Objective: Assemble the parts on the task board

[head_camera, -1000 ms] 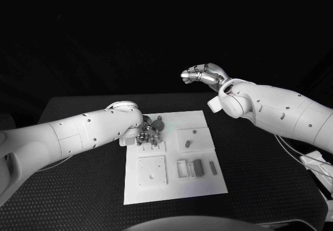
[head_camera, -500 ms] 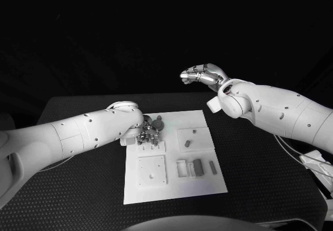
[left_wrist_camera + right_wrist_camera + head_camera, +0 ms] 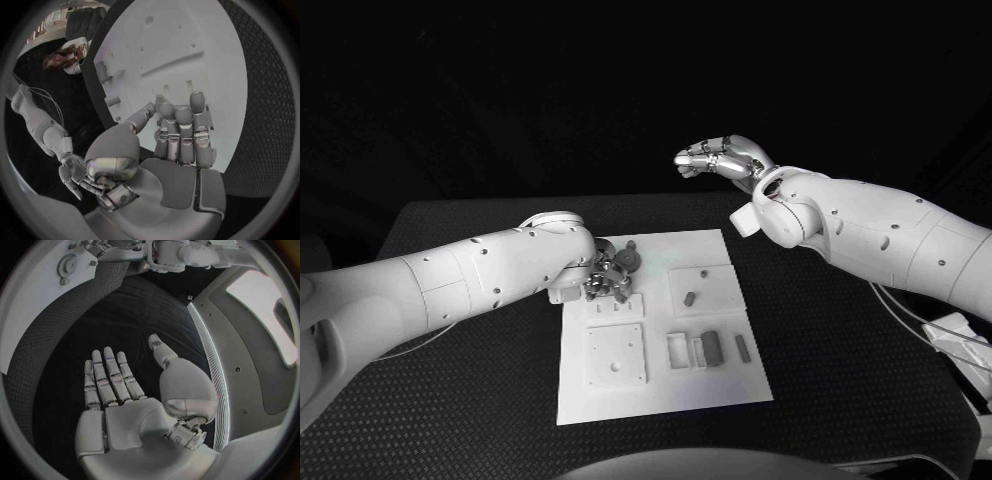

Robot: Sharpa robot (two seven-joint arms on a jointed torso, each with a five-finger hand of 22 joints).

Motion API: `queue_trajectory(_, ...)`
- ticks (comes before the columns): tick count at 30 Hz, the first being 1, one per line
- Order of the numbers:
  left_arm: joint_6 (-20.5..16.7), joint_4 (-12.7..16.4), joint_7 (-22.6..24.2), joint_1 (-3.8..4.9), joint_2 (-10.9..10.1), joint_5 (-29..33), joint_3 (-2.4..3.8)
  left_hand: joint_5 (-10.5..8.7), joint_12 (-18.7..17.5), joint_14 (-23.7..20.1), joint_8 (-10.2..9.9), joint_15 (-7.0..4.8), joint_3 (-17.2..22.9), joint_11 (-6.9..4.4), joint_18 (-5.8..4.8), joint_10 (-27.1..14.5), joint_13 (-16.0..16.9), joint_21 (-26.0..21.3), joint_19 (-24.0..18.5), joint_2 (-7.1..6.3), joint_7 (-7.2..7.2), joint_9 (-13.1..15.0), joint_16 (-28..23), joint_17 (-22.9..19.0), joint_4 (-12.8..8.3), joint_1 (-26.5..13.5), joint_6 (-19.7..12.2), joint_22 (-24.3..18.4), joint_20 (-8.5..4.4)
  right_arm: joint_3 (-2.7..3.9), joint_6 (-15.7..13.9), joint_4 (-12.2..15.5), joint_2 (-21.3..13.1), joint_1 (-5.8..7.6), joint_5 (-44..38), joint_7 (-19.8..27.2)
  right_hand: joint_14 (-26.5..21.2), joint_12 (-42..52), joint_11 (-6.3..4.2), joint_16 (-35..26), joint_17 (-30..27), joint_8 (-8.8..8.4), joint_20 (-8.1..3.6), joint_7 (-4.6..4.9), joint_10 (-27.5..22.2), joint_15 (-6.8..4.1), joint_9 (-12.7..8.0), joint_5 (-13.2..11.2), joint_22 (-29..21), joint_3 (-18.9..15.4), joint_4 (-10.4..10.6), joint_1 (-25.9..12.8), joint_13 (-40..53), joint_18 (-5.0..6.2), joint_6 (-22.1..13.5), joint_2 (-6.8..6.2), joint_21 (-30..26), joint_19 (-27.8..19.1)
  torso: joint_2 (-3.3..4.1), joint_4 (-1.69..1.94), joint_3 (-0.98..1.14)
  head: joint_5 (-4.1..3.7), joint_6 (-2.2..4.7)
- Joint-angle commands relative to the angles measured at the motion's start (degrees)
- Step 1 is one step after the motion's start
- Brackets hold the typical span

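**Left hand down on the board, right one parked up high**

While the left hand [image 3: 606, 280] sits on the task board's [image 3: 661, 390] far-left corner, I honestly can't tell if it's gripping anything. Grey parts [image 3: 711, 347] lie mid-board on the bench [image 3: 459, 390]. Right hand [image 3: 128, 400] hovers well away, fingers spread flat, empty.

one task board [image 3: 718, 385], two hands

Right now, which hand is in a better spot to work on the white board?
The left hand, probably. It is down over the task board, fingers among the parts at its far end. The right hand is raised beyond the table's far edge, open and holding nothing.
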Motion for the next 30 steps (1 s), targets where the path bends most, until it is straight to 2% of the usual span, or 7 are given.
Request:
queue_trajectory(1, -1.6, -0.2, 0.6, -0.32, -0.3, 2.1, -0.20, 0.57, 0.3, 0.3, 0.6, -0.13, 0.3, -0.22, -0.62, 0.5, -0.1, 0.3, 0.1, 2.06, 0.05, 0.3, 0.5, -0.3, 0.0, 4.7, 0.5, 1.3, 0.00, 0.01, 1.0, 0.0, 0.0, -0.04, 0.0, 0.2, -0.3, -0.2, -0.01, -0.2, -0.1, 0.23, -0.07, 3.48, 0.3, 0.03, -0.1, 0.0, 0.1, -0.1, 0.4, -0.5, -0.1, -1.08, -0.4, -0.04, -0.2, -0.5, 0.01, 0.03, -0.05, 0.01, 0.02)
queue_trajectory(9, -5.3, 0.5, 2.3, -0.32, -1.9, 5.8, -0.14, 0.91, 0.3, 0.4, 1.4, -0.19, 0.6, -0.43, -0.66, 0.7, -0.5, 0.6, 0.1, 1.77, -0.18, 0.5, 0.7, -0.9, -0.1, 7.5, 1.3, 1.3, -0.07, -0.03, 0.4, 0.5, -0.4, -0.09, -0.2, 0.0, -0.2, -0.2, -0.02, -0.2, -0.1, 0.27, -0.09, 3.45, 0.3, 0.06, -0.1, 0.0, 0.1, 0.0, 0.3, -0.3, -0.1, -1.07, -0.4, -0.06, -0.3, -0.5, -0.02, 0.04, -0.09, 0.07, 0.32)
queue_trajectory(13, -7.5, 1.2, 3.8, -0.31, -3.4, 10.3, -0.03, 0.92, 0.3, 0.5, 1.7, -0.16, 0.6, -0.54, -0.69, 0.9, -0.6, 0.7, 0.0, 1.65, -0.30, 0.5, 0.8, -1.1, -0.1, 7.9, 1.7, 1.2, -0.06, -0.06, -0.1, 1.0, -0.9, -0.15, -1.0, -0.2, -0.2, -0.2, -0.03, -0.1, -0.1, 0.35, -0.13, 3.40, 0.4, 0.12, -0.1, 0.0, 0.3, 0.0, 0.0, 0.1, -0.3, -1.04, -0.3, -0.12, -0.3, -0.4, -0.07, 0.08, -0.10, 0.08, 0.56)
queue_trajectory(19, -11.1, 3.4, 7.5, -0.24, -6.1, 18.2, 0.30, 0.91, 0.0, 0.5, 1.9, -0.07, 0.6, -0.63, -0.74, 1.1, -1.0, 0.7, -0.1, 1.50, -0.41, 0.5, 0.6, -1.5, 0.0, 8.0, 2.1, 1.2, 0.00, -0.15, -1.4, 2.5, -2.1, -0.31, -4.5, -1.1, 0.1, 0.0, -0.08, 0.1, 0.0, 0.60, -0.15, 3.34, 0.6, 0.17, -0.2, 0.0, 0.6, 0.1, -1.4, 1.4, -0.6, -0.99, -0.2, -0.32, -0.4, -0.2, -0.14, 0.22, -0.16, 0.30, 1.49)
queue_trajectory(23, -14.2, 5.0, 11.6, -0.21, -7.9, 25.8, 1.12, 0.85, -0.3, 0.5, 2.0, 0.02, 0.5, -0.65, -0.78, 1.1, -1.3, 0.5, -0.3, 1.41, -0.45, 0.4, 0.4, -1.8, 0.0, 7.9, 2.3, 1.1, 0.06, -0.25, -2.9, 4.3, -3.1, -0.69, -9.2, -2.8, 0.6, 0.2, -0.17, 0.4, 0.1, 0.90, -0.19, 3.29, 0.9, 0.01, -0.2, 0.0, 1.0, 0.1, -2.8, 2.9, -0.9, -0.84, 0.1, -0.58, -0.4, 0.2, -0.07, 0.10, -0.15, 0.58, 2.28)
queue_trajectory(26, -16.3, 5.9, 14.7, -0.20, -9.2, 32.1, 1.20, 0.46, -0.6, 0.5, 2.0, 0.08, 0.4, -0.65, -0.79, 1.2, -1.6, 0.4, -0.4, 1.38, -0.45, 0.3, 0.3, -2.0, 0.0, 7.8, 2.3, 1.0, 0.11, -0.44, -3.9, 5.6, -3.7, -0.93, -13.6, -4.0, 1.1, 0.5, -0.37, 0.8, 0.2, 1.22, -0.30, 3.23, 1.5, -0.24, -0.2, 0.0, 1.2, 0.3, -3.0, 4.2, -1.0, -0.57, 0.5, -0.95, -0.3, 1.0, -0.09, 0.05, -0.14, 0.71, 2.73)
queue_trajectory(30, -20.4, 7.6, 19.8, -0.20, -10.8, 41.5, 1.19, 0.18, -1.2, 0.2, 2.0, 0.19, 0.4, -0.62, -0.84, 1.0, -2.1, 0.1, -0.7, 1.27, -0.45, 0.1, -0.1, -2.4, 0.0, 7.8, 2.5, 0.9, 0.24, -0.56, -5.1, 7.3, -4.4, -1.41, -20.8, -6.6, 1.8, 0.9, -0.64, 1.2, 0.4, 1.57, -0.40, 3.03, 2.1, -0.53, -0.1, 0.0, 1.4, 0.3, -3.0, 5.5, -0.9, -0.30, 1.1, -1.46, -0.2, 1.6, -0.10, 0.05, -0.16, 0.81, 3.73)
